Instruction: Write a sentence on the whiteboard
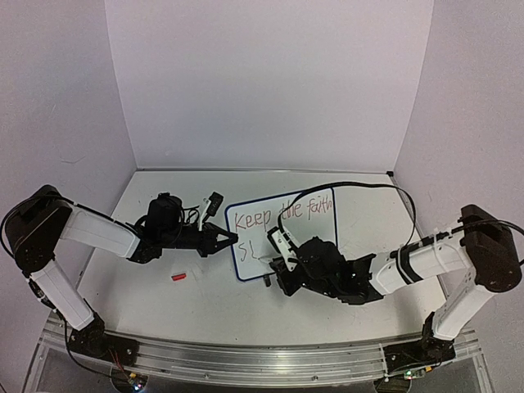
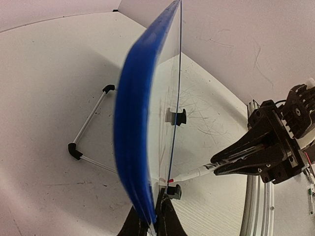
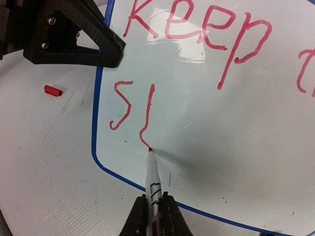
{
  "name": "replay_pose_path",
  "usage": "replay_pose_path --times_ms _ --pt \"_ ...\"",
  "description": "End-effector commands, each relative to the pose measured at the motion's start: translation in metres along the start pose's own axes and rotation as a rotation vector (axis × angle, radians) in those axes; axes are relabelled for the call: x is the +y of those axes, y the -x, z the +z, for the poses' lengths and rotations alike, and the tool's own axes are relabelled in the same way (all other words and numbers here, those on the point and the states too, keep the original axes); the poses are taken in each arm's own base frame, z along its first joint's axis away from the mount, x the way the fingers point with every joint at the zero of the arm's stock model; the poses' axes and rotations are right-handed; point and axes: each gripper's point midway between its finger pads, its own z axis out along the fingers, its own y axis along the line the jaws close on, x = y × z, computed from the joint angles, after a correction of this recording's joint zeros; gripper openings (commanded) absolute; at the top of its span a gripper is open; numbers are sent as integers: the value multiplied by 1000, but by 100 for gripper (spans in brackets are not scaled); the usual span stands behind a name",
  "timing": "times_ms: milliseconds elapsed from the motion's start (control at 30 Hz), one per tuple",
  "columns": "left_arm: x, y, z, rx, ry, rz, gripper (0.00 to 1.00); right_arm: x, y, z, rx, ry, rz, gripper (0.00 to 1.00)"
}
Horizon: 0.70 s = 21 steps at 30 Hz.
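Scratched white tabletop

A small red marker cap lies on it near the whiteboard's lower left corner, not touching; a thin wire stand with black corners props up the board.

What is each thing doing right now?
whiteboard: clamped at its edge by the left gripper.
sentence: unfinished, second line barely begun.
marker: uncapped, tip touching the whiteboard.
red cap: lying loose on the table.
left gripper: shut on the whiteboard.
right gripper: shut on the marker.
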Motion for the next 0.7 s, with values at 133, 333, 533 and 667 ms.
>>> replay_pose_path --times_ms 133,333,533,667 --pt "38 -8 -10 15 204 43 0 6 50 -16 -164 54 13 0" --pt "38 -7 -9 14 201 44 0 14 54 -5 -162 70 17 0" --pt "39 -9 -10 17 204 45 0 9 61 0 -167 30 20 0" --pt "38 -7 -10 13 202 48 0 6 55 7 -137 0 18 0"
